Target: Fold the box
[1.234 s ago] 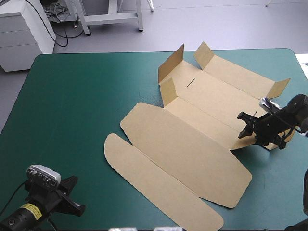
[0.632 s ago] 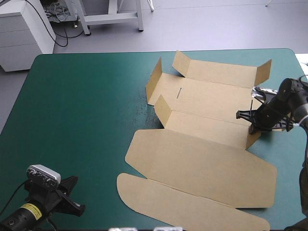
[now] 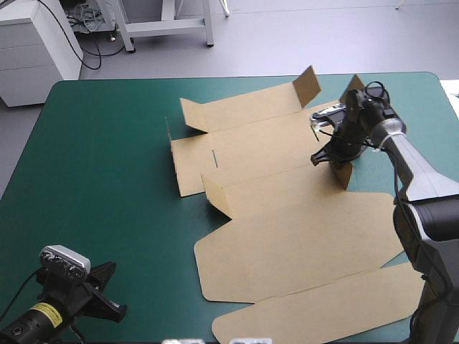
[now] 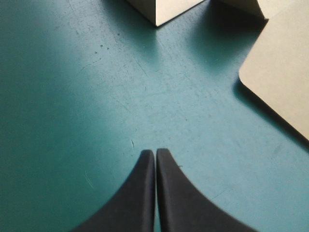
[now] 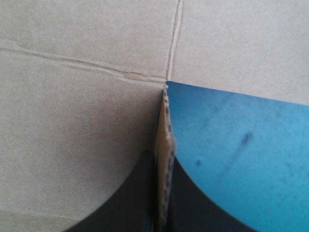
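The brown box (image 3: 287,229) lies as an open sheet across the table's right half, with its lid flat toward the front right. Short walls and flaps stand up around the base near the far edge. My right gripper (image 3: 326,158) is shut on the upright flap (image 3: 346,172) at the base's right end. In the right wrist view the board edge (image 5: 166,121) runs between the fingers of that gripper (image 5: 162,162). My left gripper (image 3: 115,309) rests shut at the front left corner, well away from the box. In its own view the left gripper (image 4: 155,154) faces bare cover, with box corners (image 4: 285,63) ahead.
Teal-green cover (image 3: 107,179) shows across the table's left half, between my left gripper and the box. The lid's outer tongue (image 3: 323,315) reaches close to the front edge. The right arm (image 3: 419,179) hangs over the box's right side.
The right gripper has swung the box round by its flap, moving toward the far edge and leftward. The lid has swept to the front right. The left arm has stayed put.
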Robot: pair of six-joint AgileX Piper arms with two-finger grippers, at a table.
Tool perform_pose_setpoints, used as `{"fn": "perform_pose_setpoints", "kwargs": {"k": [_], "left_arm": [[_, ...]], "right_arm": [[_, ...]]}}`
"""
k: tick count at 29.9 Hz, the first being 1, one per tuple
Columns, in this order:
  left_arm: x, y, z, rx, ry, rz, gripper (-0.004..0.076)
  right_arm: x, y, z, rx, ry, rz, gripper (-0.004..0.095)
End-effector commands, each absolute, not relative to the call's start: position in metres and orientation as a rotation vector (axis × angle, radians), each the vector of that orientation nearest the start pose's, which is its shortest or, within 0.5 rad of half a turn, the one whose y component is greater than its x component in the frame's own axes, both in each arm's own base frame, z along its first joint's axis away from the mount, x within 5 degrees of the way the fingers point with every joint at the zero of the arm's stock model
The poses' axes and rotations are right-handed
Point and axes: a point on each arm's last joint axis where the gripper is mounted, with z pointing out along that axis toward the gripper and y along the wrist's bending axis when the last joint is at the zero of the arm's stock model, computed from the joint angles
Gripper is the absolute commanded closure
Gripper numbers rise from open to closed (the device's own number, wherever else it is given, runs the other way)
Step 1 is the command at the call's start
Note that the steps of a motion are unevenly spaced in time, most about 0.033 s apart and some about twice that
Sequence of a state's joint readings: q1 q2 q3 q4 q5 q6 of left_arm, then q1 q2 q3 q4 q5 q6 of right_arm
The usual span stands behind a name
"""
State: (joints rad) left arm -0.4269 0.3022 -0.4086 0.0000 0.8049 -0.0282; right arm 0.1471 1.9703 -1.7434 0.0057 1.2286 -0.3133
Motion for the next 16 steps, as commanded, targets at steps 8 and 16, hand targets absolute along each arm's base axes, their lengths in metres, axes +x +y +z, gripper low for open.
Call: {"fn": "perform_pose_setpoints", "kwargs": {"k": [8,16], "left_arm": [[0.056,-0.026,0.275,0.422,2.065,-0.278,0.0732],[0.056,-0.026,0.275,0.422,2.065,-0.278,0.0732]], "right_arm": [[0.422,0.126,0.301,-1.245,2.516,-0.136,0.0926],[0.426,0.179,0.307,-1.598,2.232,-0.182,0.0926]]}}
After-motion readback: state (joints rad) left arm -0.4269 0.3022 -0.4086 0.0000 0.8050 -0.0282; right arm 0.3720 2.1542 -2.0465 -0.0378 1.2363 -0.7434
